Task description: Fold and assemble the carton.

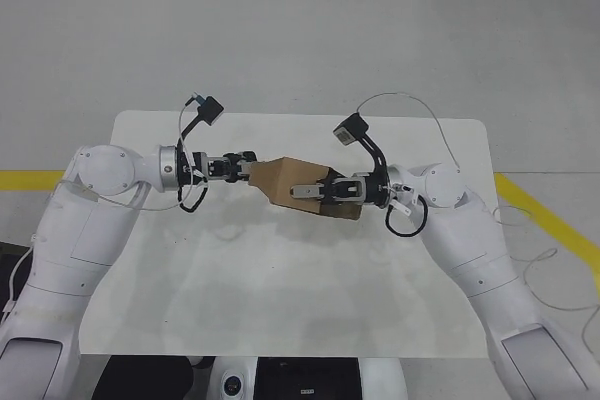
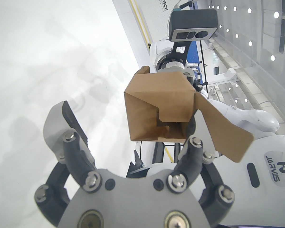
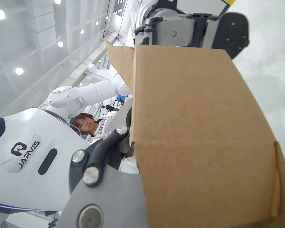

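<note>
A brown cardboard carton (image 1: 295, 178) hangs above the middle of the white table (image 1: 280, 290), between my two arms. My right gripper (image 1: 315, 190) is shut on the carton, with one finger lying along its top side. In the right wrist view the carton (image 3: 199, 131) is close up and one finger (image 3: 104, 143) shows beside its wall. My left gripper (image 1: 245, 163) is at the carton's other end, open. In the left wrist view that end (image 2: 156, 100) is partly folded in, one flap (image 2: 223, 131) sticks out loose, and my left gripper (image 2: 129, 115) spreads wide around it.
The table is bare on all sides of the carton, with free room toward its front edge (image 1: 280, 352). Yellow floor tape (image 1: 10, 180) runs past both ends of the table.
</note>
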`<act>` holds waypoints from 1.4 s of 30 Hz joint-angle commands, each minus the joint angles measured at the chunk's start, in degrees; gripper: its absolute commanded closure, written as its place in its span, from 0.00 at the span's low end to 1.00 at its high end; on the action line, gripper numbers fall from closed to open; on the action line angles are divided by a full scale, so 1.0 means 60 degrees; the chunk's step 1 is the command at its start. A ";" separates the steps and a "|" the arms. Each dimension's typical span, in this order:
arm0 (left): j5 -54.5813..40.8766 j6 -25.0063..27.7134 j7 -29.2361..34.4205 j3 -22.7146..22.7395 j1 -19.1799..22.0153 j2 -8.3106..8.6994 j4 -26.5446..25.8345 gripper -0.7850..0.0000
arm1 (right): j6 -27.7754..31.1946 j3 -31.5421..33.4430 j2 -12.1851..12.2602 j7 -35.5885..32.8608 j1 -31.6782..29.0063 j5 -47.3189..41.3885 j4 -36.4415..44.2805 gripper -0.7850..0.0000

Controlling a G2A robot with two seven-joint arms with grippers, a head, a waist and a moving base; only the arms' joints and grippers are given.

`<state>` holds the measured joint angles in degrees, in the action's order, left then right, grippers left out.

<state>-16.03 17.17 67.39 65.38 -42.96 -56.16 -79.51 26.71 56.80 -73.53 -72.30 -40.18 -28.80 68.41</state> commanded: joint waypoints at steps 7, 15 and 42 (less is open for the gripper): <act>-0.0084 -0.0071 -0.0121 0.0170 0.0048 0.0028 0.0093 0.00 | -0.0374 0.0373 0.0185 0.0375 -0.0203 0.0923 0.0010 1.00; -0.0056 0.0031 -0.0041 0.0386 -0.0013 0.0091 -0.0388 0.00 | -0.0653 0.0350 0.0237 0.0599 -0.0343 0.1296 0.0169 1.00; 0.2575 -0.0132 -0.0952 0.0066 -0.0111 0.0178 -0.0475 0.00 | -0.0728 0.0336 0.0298 0.0527 -0.0326 0.1072 0.0551 1.00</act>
<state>-0.81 16.31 61.73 65.86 -43.65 -55.09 -82.41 22.27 58.83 -71.74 -69.09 -42.12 -22.19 71.62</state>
